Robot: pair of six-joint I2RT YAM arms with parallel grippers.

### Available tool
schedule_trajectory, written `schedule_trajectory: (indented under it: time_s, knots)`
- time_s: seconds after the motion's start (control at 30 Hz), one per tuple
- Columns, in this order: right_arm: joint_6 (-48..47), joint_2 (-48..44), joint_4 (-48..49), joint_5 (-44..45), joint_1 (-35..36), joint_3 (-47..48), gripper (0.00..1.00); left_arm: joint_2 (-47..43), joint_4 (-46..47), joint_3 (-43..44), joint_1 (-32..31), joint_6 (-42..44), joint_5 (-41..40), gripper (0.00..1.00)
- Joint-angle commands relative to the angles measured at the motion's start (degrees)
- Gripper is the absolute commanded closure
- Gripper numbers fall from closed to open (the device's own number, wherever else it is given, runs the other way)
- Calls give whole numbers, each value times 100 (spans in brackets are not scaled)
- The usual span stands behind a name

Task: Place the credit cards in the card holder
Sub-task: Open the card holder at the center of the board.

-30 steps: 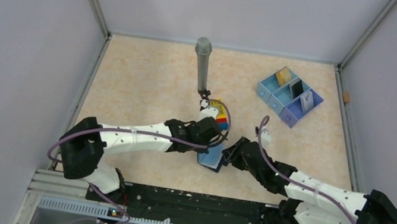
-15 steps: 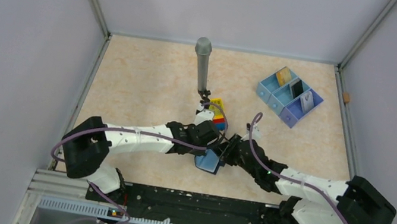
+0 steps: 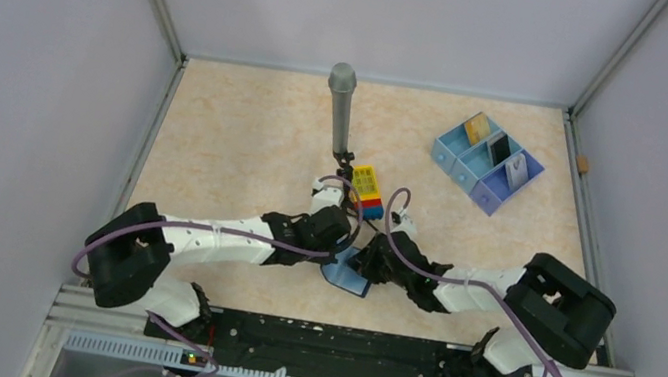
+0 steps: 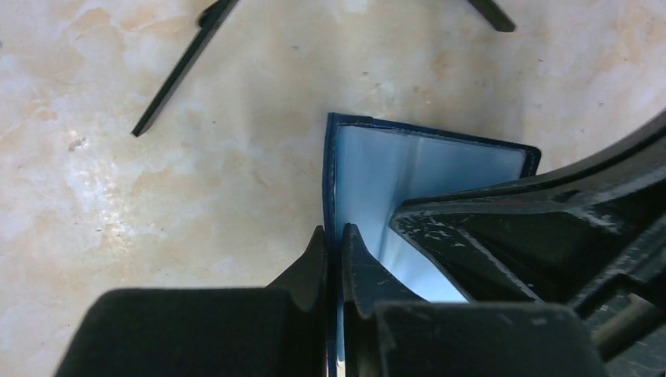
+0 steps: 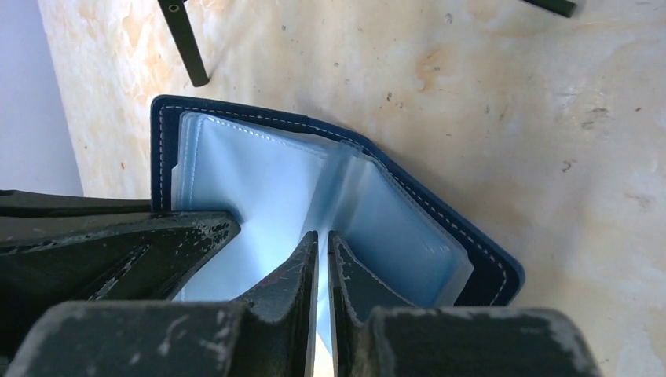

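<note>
The card holder [image 3: 348, 277] [image 4: 408, 169] [image 5: 259, 173] sits open on the table [image 3: 237, 133], low in the centre of the top view, between both arms. The left end effector [image 3: 340, 250] [image 4: 334, 236] is pressed together on its navy cover edge. The right end effector [image 3: 367, 260] [image 5: 322, 239] pinches a light blue inner sleeve. A gold card [image 3: 477, 127], a dark card [image 3: 498, 149] and a pale card [image 3: 515, 170] stand in the tray [image 3: 447, 154] at the upper right, one in each compartment.

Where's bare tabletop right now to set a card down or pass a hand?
Free: beige marbled tabletop left of the grey upright cylinder; also the gap between the yellow-topped toy brick block and the pale blue three-compartment tray. Crowded: centre front, where left claw and right claw both clamp the navy-blue folding card holder.
</note>
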Motion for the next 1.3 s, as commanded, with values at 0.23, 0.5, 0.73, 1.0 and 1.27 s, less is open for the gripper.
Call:
schedule_trajectory:
  time_s: [0.23,0.5,0.73,1.0,1.27]
  knots:
    - [-119,439,-1647,578,-27,544,94,-340,740,-1209,586,-101,417,75]
    - [-32,641,-1871,590,-23,599,95,-332,727,-1510,623,-190,427,70]
    - [30,539,-1996,563,-26,574,94,-569,582,-1647,639,-241,288,70]
    - [-39,116,-2050,566,-22,538,92,-732,529,-1797,652,-325,277,64]
    - [-397,-518,-2076,308,-22,738,87,-976,765,-1972,690,-305,433,65]
